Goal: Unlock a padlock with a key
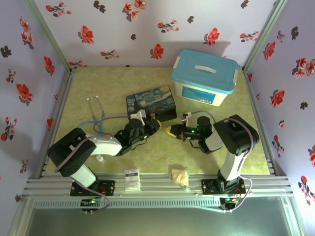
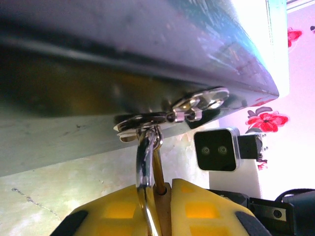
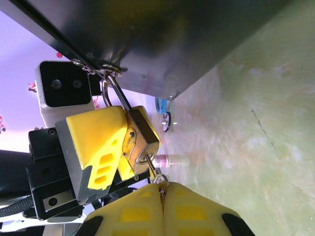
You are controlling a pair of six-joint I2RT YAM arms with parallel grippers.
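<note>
A stethoscope [image 1: 96,112] lay on the bench [image 1: 98,83] to the left of the painted box [image 1: 151,102]. At the box's near edge the left hand [image 2: 156,202] reached in from the left, its yellow fingers [image 3: 94,142] pinching the brass body of the padlock [image 3: 141,135]. The padlock hung just off that near edge, with its silver shackle [image 2: 144,160] threaded through the metal hasp [image 2: 197,104] on the box's front. The key [image 3: 152,168] stood in the end of the padlock away from the box, with its head caught by the right hand [image 3: 162,196]. That hand's fingers were pressed together on it, coming in from the right of the box. To the right of the box, farther back, stood a blue-lidded tub [image 1: 204,77].
</note>
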